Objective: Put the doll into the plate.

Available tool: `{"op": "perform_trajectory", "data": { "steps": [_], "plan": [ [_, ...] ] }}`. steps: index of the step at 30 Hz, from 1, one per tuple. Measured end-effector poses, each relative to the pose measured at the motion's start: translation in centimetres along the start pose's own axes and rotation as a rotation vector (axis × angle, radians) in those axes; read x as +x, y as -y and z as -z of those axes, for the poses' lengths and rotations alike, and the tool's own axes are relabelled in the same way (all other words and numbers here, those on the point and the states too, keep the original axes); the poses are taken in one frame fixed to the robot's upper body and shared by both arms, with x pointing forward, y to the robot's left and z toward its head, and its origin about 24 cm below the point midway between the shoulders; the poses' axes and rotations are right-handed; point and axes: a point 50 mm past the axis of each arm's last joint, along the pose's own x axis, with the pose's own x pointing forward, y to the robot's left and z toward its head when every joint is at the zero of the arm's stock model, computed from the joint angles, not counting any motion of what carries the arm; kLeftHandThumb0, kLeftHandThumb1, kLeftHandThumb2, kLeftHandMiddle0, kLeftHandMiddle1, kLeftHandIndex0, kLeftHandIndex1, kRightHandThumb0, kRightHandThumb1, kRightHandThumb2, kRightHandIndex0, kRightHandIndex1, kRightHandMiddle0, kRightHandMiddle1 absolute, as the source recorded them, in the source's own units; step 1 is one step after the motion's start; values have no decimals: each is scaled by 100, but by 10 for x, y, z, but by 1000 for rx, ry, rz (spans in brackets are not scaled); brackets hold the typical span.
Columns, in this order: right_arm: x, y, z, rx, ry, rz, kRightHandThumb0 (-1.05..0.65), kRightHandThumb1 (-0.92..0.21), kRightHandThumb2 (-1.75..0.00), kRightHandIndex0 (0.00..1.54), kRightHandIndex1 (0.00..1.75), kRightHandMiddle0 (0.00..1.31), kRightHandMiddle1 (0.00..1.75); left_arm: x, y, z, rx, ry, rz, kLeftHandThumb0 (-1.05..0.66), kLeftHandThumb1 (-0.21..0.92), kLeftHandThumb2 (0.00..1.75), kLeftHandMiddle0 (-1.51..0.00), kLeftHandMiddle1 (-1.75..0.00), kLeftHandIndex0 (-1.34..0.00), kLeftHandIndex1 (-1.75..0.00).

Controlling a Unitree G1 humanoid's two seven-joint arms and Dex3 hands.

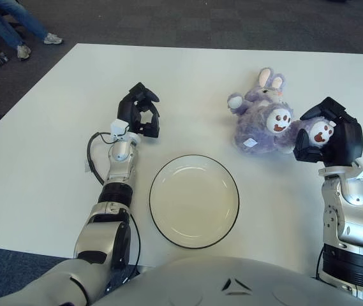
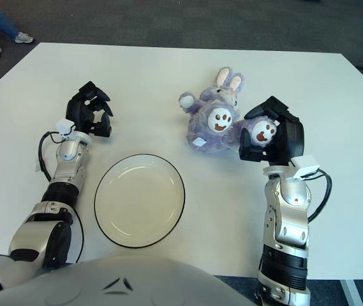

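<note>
A purple plush bunny doll (image 1: 259,120) lies on its back on the white table, up and to the right of the plate. My right hand (image 1: 329,131) is at the doll's right side, fingers shut around one of its white-soled feet. The white plate (image 1: 194,201) with a dark rim sits near the table's front edge, and nothing is in it. My left hand (image 1: 141,112) shows to the upper left of the plate, with its fingers curled on nothing.
The white table (image 1: 53,153) ends close in front of the plate and runs on well to the right of my right arm. A black cable (image 1: 92,156) loops beside my left forearm. A person's legs (image 1: 12,22) stand on the dark floor at the far left.
</note>
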Motion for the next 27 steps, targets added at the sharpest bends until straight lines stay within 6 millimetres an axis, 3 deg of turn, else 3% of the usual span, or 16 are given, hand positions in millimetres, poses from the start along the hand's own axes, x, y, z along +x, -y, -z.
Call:
{"op": "perform_trajectory", "data": {
  "steps": [7, 19, 23, 27],
  "plan": [
    [-2, 0, 0, 15, 15, -11, -1, -8, -144, 84, 167, 77, 134, 0, 0, 0, -2, -2, 3, -2, -13, 174, -95, -175, -84, -150],
    [-9, 2, 0, 15, 10, -7, -2, -7, -145, 83, 170, 78, 135, 1, 1, 0, 1, 2, 21, -2, -11, 172, -94, -175, -83, -148],
    [-11, 3, -2, 29, 16, -9, -2, -7, -145, 83, 169, 77, 135, 1, 1, 0, 1, 9, 27, -1, 2, 164, -74, -175, -71, -169],
    [-14, 3, -7, 33, 29, -10, -2, -8, -145, 82, 171, 77, 135, 1, 1, 0, 2, 11, 30, -1, 6, 161, -70, -175, -69, -173]
  ]
}}
